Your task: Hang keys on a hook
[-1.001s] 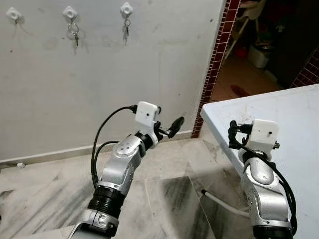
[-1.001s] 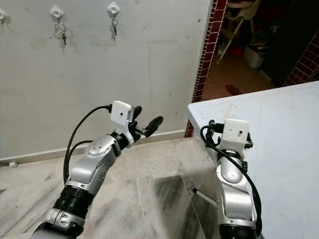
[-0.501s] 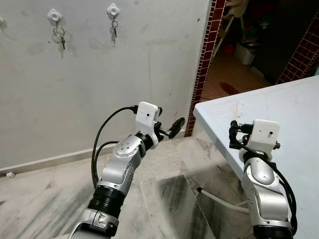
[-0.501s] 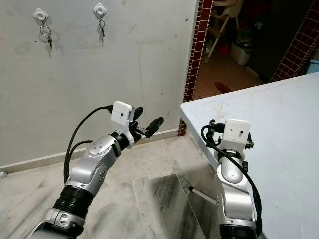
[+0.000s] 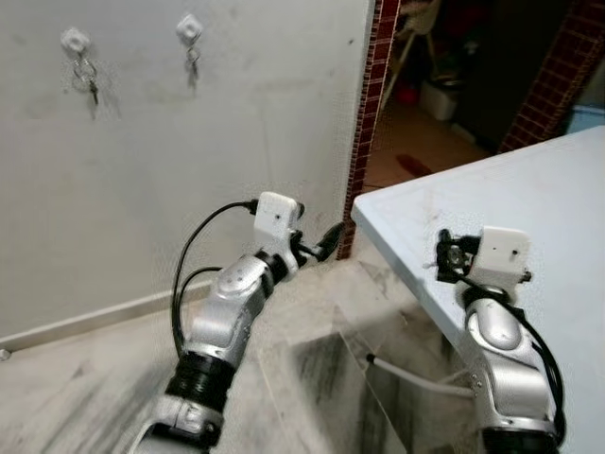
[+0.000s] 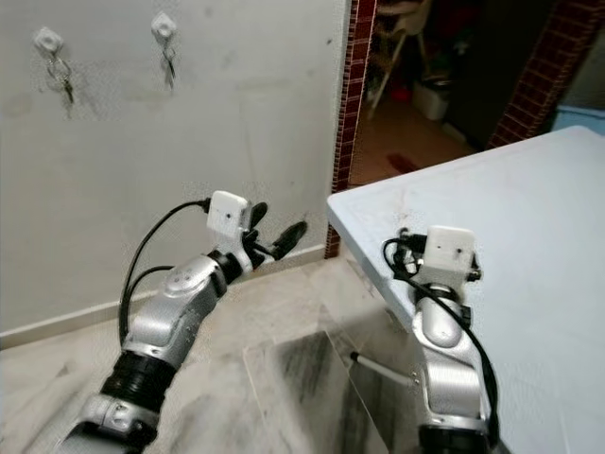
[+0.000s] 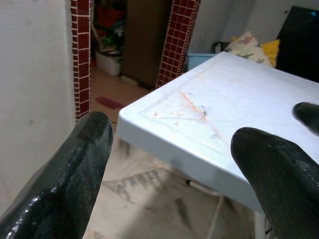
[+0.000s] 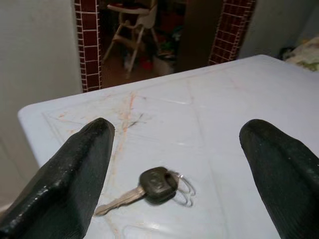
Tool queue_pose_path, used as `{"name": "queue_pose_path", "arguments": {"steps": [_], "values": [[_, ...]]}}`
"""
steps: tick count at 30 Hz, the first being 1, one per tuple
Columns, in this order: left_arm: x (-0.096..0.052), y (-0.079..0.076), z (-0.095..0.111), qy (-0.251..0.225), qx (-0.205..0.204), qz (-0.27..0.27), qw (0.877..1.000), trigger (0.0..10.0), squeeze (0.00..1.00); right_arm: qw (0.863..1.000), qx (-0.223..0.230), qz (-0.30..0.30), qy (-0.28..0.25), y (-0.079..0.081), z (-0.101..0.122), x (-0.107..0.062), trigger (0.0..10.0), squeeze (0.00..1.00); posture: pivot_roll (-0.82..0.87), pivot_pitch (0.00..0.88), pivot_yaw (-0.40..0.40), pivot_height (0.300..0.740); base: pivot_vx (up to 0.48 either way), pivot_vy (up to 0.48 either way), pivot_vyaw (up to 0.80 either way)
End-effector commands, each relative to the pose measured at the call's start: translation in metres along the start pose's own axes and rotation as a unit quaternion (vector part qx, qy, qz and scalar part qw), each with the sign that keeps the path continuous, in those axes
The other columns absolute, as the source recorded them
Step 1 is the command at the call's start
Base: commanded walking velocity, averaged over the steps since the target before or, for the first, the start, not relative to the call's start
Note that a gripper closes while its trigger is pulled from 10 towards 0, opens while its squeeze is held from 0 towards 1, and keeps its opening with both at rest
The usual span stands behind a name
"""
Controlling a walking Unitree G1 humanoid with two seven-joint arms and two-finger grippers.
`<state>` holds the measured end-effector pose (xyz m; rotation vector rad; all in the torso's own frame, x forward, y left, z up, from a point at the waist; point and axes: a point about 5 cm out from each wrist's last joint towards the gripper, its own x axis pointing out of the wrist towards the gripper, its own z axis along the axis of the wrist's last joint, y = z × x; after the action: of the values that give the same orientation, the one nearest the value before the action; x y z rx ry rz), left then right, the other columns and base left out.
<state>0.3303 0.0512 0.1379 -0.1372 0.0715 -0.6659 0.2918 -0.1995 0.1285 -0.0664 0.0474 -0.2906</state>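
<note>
A: Starting at the left, what hangs on the wall (image 5: 189, 161)?

B: Two white hooks up at about eleven o'clock. The left hook (image 5: 75, 40) carries a ring of keys (image 5: 86, 76); the next hook (image 5: 189, 26) has a smaller bunch (image 5: 193, 62) dangling from it.

A: And the left gripper (image 5: 319, 248)?

B: It is raised in front of the wall near the centre, its silver arm rising from seven o'clock. In the left wrist view its two black fingers (image 7: 70, 174) stand wide apart with nothing between them, aimed at the corner of the table (image 7: 224, 119).

A: What lies past the wall?

B: A red-tiled door frame (image 5: 364, 104) at twelve o'clock, with a dim room behind it.

A: Then the table?

B: A pale blue top fills the right side, from two to five o'clock. It shows faint orange scuffs near its corner.

A: Where is the key?

B: One key (image 8: 149, 186) with a dark head and a thin ring lies flat on the table, near the marked corner. It is loose, touched by nothing.

A: And the right gripper (image 8: 174, 159)?

B: It hovers above the table at about four o'clock. In the right wrist view its fingers (image 8: 70, 184) are spread wide, empty, with the key lying between them and lower down.
</note>
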Motion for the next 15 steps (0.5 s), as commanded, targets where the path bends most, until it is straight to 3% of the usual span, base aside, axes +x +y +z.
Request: {"name": "queue_pose_path", "arguments": {"steps": [1, 8, 15], "values": [[-0.0001, 0.0018, 0.0017, 0.003, 0.004, 0.001, 1.000, 10.0, 0.00, 1.000, 0.000, 0.006, 0.007, 0.0030, -0.0018, 0.0002, 10.0, 0.00, 0.03, 0.000, 0.011, 0.740, 0.000, 0.000, -0.78], [0.0010, 0.0018, 0.0001, 0.011, 0.011, 0.009, 1.000, 10.0, 0.00, 1.000, 0.007, 0.014, 0.004, 0.0051, -0.0011, 0.0017, 10.0, 0.00, 0.03, 0.000, 0.011, 0.740, 0.000, 0.000, -0.78], [0.0011, 0.0050, 0.0026, 0.008, 0.017, 0.024, 1.000, 10.0, 0.00, 1.000, -0.003, 0.025, -0.001, 0.0084, 0.0025, 0.0043, 10.0, 0.00, 0.03, 0.000, 0.006, 0.740, 0.000, 0.000, 0.00]]}}
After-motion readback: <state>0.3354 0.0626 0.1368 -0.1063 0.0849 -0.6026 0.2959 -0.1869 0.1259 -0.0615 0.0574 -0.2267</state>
